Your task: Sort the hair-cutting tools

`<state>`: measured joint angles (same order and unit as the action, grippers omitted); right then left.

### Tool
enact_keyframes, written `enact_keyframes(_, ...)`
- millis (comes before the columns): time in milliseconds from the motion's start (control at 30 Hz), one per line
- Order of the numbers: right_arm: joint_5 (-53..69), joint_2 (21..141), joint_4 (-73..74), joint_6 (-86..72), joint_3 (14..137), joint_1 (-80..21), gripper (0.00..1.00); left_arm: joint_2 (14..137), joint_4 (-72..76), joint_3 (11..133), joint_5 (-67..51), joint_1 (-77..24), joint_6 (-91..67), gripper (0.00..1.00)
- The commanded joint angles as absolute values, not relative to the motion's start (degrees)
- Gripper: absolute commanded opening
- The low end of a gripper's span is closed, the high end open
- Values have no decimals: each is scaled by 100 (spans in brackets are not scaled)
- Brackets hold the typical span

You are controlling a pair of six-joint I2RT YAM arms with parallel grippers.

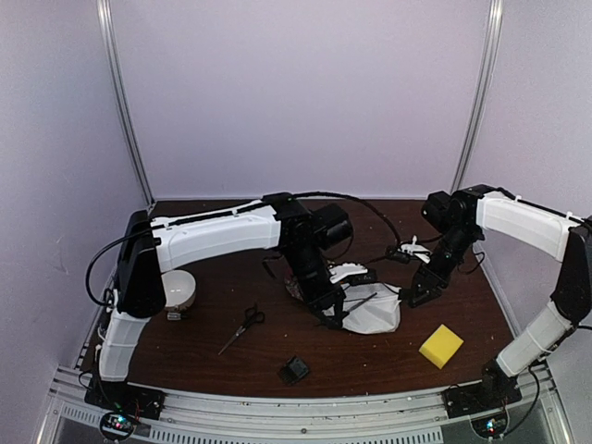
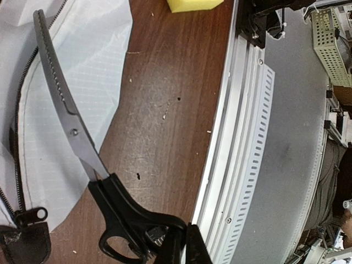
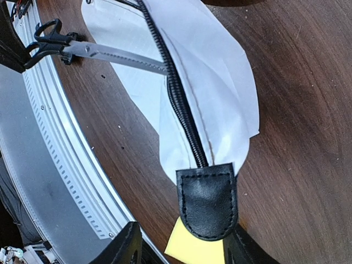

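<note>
A pair of black-handled scissors hangs in my left gripper, which is shut on one handle loop. Its serrated blade reaches over a white zippered pouch at the table's middle. In the right wrist view the same scissors point at the pouch's zipper. My right gripper stands open at the pouch's right end, with the black leather tab just ahead of its fingers and untouched. A second pair of scissors lies flat at front left. A small black attachment block sits near the front edge.
A yellow sponge lies at front right, just beyond my right fingers. A white bowl stands at the left by the left arm. Cables trail behind the pouch. The metal rail runs along the table's near edge.
</note>
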<state>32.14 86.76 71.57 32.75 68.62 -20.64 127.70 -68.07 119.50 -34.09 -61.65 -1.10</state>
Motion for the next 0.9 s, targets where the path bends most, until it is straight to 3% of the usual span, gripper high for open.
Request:
enact_keyframes(0, 3313, 8818, 7006, 3128, 6859, -2073, 50, 12856, -6961, 12088, -3777, -6152, -67, 0)
enact_keyframes(333, 3275, 8880, 6562, 2829, 6955, -2074, 42, 13036, -6970, 12378, -3692, -6119, -71, 0)
enact_keyframes(433, 3195, 8871, 6482, 2820, 6936, -2071, 27, 13224, -6919, 12638, -3872, -5997, -87, 0)
enact_keyframes(500, 3178, 8837, 6446, 2897, 6894, -2083, 10, 13359, -6843, 12735, -4136, -5882, -106, 0)
enact_keyframes(567, 3102, 8772, 6358, 2919, 6855, -2083, 2, 13525, -6856, 12841, -4340, -5847, -48, 0)
enact_keyframes(867, 2983, 8635, 6109, 2872, 6925, -2167, 0, 13603, -7044, 12780, -4617, -5845, 200, 0)
